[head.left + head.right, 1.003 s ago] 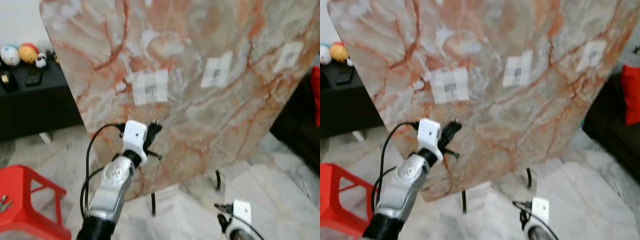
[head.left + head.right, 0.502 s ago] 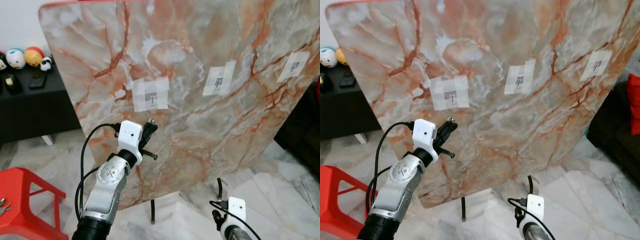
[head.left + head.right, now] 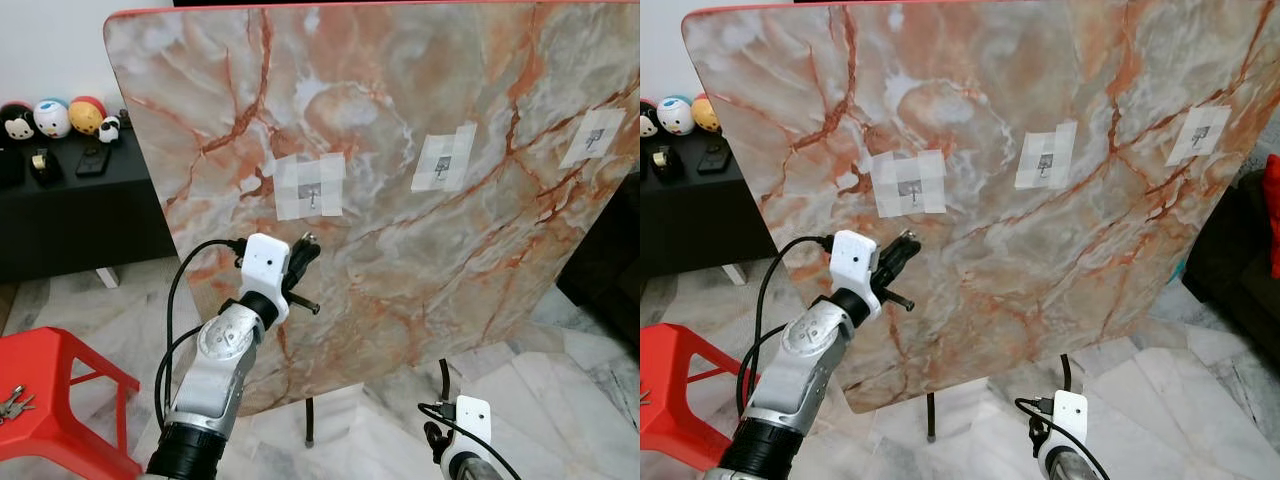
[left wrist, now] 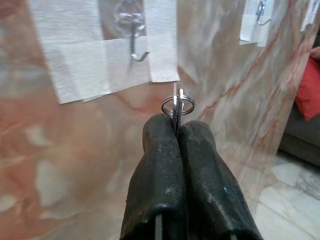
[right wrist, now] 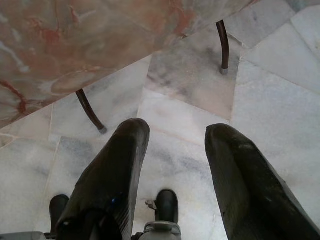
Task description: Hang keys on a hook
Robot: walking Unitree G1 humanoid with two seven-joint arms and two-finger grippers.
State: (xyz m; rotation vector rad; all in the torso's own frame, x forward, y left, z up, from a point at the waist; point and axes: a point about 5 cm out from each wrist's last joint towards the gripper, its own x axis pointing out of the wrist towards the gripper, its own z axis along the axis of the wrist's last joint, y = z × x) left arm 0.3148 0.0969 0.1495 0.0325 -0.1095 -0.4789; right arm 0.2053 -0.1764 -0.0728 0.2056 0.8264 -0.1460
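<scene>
A marble-patterned board [image 3: 400,180] stands upright before me with three small metal hooks taped to it. My left gripper [image 3: 308,246] is raised close to the board, just below the leftmost hook [image 3: 312,196]. It is shut on a silver key ring [image 4: 178,105], which pokes out past the fingertips. In the left wrist view that hook [image 4: 135,37] sits slightly beyond and off to one side of the ring, with a gap between them. My right gripper [image 5: 172,145] hangs low over the floor, open, with nothing in it.
Two more taped hooks [image 3: 443,161] [image 3: 594,135] lie further right on the board. A red stool [image 3: 50,400] with another bunch of keys [image 3: 12,403] on it stands at my lower left. A black cabinet [image 3: 70,200] with small figurines is behind. The board's thin black legs [image 5: 90,111] rest on marble floor.
The camera has steadied and shifted, so the board sits lower and further right in view. My left gripper has stayed just below the leftmost hook, still holding the ring.
</scene>
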